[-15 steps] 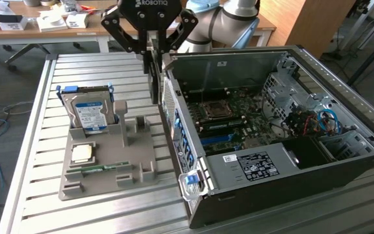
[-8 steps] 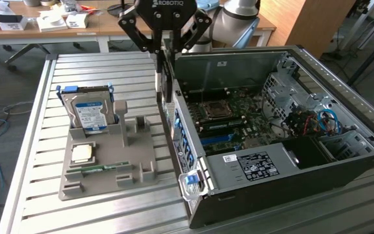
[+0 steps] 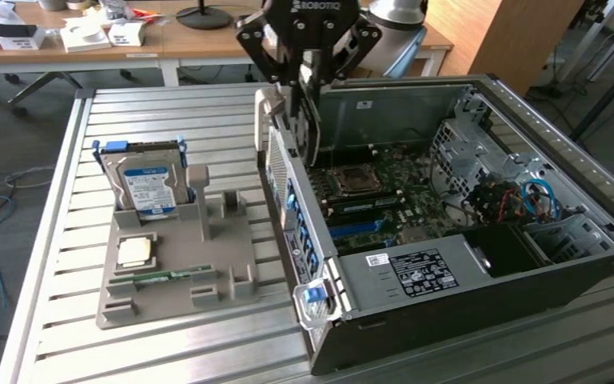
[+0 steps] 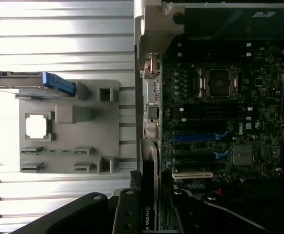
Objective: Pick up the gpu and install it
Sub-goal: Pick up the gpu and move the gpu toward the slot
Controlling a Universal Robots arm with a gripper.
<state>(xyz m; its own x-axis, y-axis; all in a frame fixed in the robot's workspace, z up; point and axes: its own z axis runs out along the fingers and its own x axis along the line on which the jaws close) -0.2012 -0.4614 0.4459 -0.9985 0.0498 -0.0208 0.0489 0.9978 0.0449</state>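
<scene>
- Above the rear wall of the computer case (image 3: 446,320), the end effector (image 3: 312,80) is gripping the gpu (image 3: 312,132) on edge, pinching its slim faces.
- Picking up is looking done. The install half is running (my reading), with the card not yet seated on the motherboard (image 3: 392,192).
- Seating is calling for a square, edge-true line to a slot, I'm judging.
- Sitting on the bench (image 3: 125,352): one case and one grey holder (image 3: 221,264), which is carrying one hard drive (image 3: 149,180), one processor chip (image 3: 137,252) and one green memory stick (image 3: 163,278).
</scene>
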